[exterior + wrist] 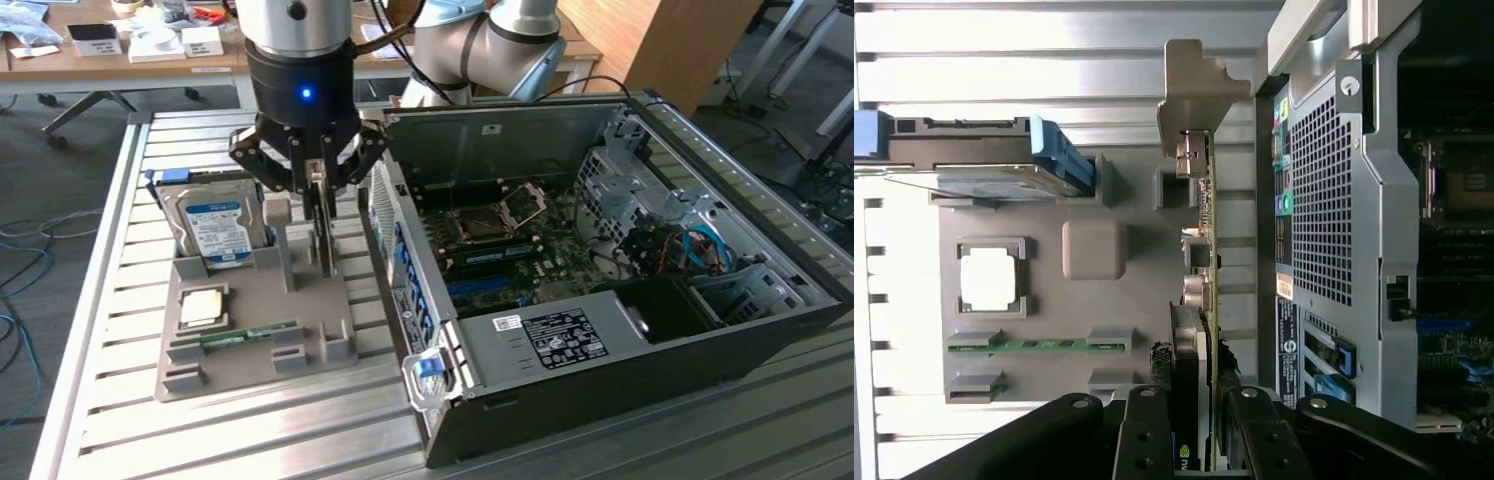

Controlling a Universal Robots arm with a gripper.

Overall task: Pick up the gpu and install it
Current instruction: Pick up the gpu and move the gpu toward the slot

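Claw [320,185]: pinching the gpu's top edge, one finger [1146,430] on each face.
Gpu [327,240]: upright on edge, lower end at the holder [254,350], between the drive [220,232] and the case [747,330].
Holder: on the table [134,420], just beside the case; carries drive, CPU [203,307] and RAM [250,334].
Case: lying open, motherboard [534,255] exposed.

Part of gpu [1194,340] (behind hand [1199,445])

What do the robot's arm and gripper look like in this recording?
The arm has rounded pale grey joints. A silver cylinder tops the black gripper, which carries a small blue light, black linkage bars and slim dark jaws.
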